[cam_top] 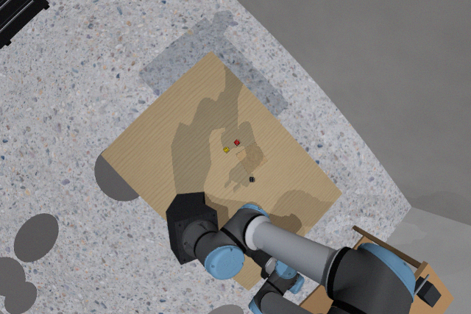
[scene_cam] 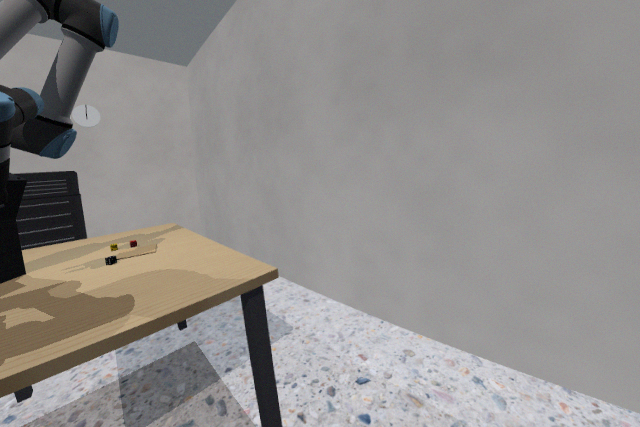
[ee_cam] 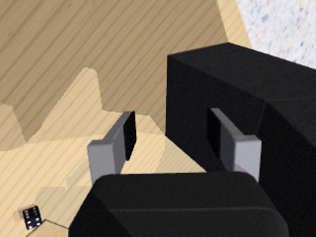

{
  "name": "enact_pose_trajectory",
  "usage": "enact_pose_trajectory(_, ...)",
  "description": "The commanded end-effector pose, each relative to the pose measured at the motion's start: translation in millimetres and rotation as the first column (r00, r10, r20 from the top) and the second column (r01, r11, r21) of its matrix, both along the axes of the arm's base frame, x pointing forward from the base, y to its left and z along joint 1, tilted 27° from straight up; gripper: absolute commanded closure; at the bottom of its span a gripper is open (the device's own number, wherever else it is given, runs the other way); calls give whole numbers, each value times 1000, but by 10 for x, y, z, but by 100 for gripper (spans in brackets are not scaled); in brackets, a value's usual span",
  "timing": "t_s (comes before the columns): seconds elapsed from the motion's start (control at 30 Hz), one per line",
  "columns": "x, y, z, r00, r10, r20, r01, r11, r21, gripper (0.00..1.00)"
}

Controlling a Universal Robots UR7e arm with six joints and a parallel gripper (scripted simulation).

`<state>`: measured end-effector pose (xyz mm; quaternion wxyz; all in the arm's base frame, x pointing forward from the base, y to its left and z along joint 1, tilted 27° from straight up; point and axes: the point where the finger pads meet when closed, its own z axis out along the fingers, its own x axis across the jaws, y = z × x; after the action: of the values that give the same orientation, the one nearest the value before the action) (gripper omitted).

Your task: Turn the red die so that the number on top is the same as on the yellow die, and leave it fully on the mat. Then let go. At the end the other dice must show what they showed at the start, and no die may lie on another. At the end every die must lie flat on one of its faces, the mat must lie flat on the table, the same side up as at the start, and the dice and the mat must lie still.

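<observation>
Judging from the top view, reaching the red die calls for a long move towards the upper left. Beside the arm's black mount at lower left, nothing of the task is seen. Farther right, the yellow die is found just left of and slightly below the red die, with a gap left between them. The red die is seen on the table, off the mat, near its upper-left side. Below the mat, the black die is seen. At lower right, the wrist joints are shown; the gripper cannot be picked out there. In the wrist view its fingers are spread fully and nothing is held. No red die is shown in that view; it is presumably to be sought beyond the lower edge. Top numbers on red and yellow cannot be read surely.
</observation>
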<state>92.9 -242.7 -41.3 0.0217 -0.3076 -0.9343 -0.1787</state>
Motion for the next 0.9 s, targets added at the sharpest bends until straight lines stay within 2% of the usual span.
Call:
enact_pose_trajectory(0.0, 178, -104, -129, 998, -13, -61, 8, 998, -69, 0)
enact_pose_trajectory(0.07, 178, -104, -129, 998, -13, -61, 8, 998, -69, 0)
enact_pose_trajectory(0.2, 401, -154, -205, 996, -23, -91, 10, 990, -141, 0)
enact_pose_trajectory(0.37, 531, -167, -238, 994, -30, -101, 11, 984, -180, 0)
enact_pose_trajectory(0.53, 745, -168, -282, 993, -43, -107, 16, 970, -242, 0)
enact_pose_trajectory(0.63, 745, -168, -282, 993, -43, -107, 16, 970, -242, 0)
enact_pose_trajectory(0.73, 978, -139, -314, 993, -57, -100, 24, 952, -305, 0)
enact_pose_trajectory(0.83, 1058, -122, -322, 993, -62, -95, 28, 945, -325, 0)
enact_pose_trajectory(0.87, 1138, -101, -328, 994, -67, -89, 32, 938, -345, 0)
